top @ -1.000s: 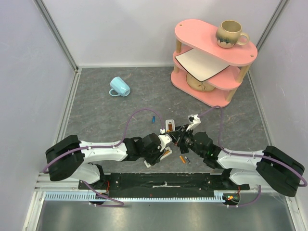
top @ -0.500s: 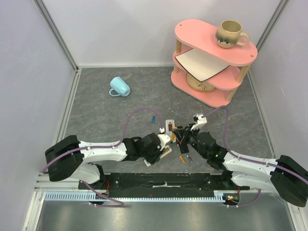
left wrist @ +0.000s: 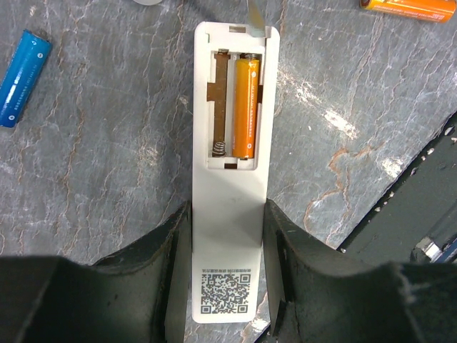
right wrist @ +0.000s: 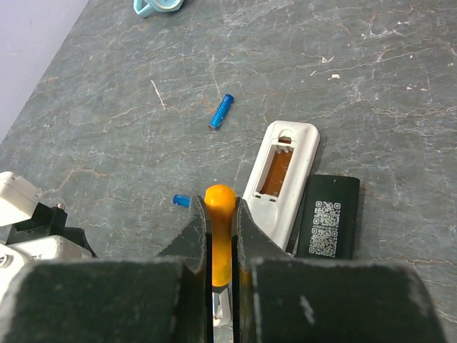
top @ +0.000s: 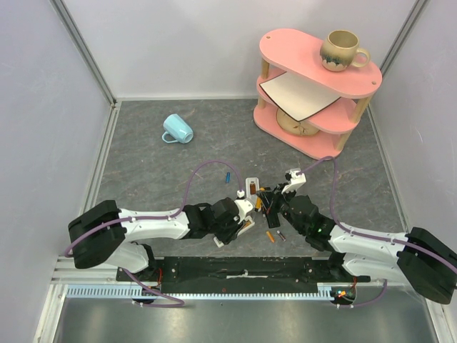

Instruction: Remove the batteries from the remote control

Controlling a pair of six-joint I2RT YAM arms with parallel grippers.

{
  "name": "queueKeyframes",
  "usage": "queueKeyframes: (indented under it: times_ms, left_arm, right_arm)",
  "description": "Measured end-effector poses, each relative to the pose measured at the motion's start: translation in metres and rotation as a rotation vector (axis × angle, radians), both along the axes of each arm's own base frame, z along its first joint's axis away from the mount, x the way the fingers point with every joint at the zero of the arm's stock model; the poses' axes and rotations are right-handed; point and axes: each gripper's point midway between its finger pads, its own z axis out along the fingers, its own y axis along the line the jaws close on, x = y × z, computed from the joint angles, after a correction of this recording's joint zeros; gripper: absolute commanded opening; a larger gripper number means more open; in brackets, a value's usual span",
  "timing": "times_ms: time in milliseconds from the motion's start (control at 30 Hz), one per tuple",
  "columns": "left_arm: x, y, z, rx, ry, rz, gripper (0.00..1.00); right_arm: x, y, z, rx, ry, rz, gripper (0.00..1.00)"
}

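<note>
My left end effector (left wrist: 228, 279) is clamped on the lower end of a white remote (left wrist: 230, 193), one finger on each long side, just above its QR label. The remote lies back-up on the grey counter (left wrist: 107, 179), cover off. In the upper middle of the left wrist view, one orange battery (left wrist: 245, 107) sits in the right-hand slot; the left slot shows only its bare spring. A blue battery (left wrist: 21, 77) lies loose at the upper left, and a second orange battery (left wrist: 407, 6) at the top right edge. My right end effector (right wrist: 221, 229) is closed on an orange screwdriver (right wrist: 220, 196), its rounded handle end poking out past the fingertips. Right of centre in that view lie a second white remote (right wrist: 282, 182) with an emptied bay and, touching it, a black remote (right wrist: 327, 218).
</note>
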Motion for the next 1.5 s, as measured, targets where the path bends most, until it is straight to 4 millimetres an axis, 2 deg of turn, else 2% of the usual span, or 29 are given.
queueKeyframes:
  times_ms: [367,700,1167,1500]
  left_arm:
    - [0.000,0.000,0.000,-0.001,0.000,0.000,0.02]
    - [0.000,0.000,0.000,-0.001,0.000,0.000,0.02]
    - [0.000,0.000,0.000,-0.001,0.000,0.000,0.02]
    - [0.000,0.000,0.000,0.000,0.000,0.000,0.02]
  right_arm:
    - [-0.001,0.004,0.003,0.015,-0.007,0.016,0.00]
    - [0.001,0.012,-0.004,0.013,0.006,0.035,0.00]
    - [0.000,0.013,-0.004,0.005,-0.002,0.045,0.00]
    - [0.000,0.018,-0.005,0.065,-0.007,0.059,0.00]
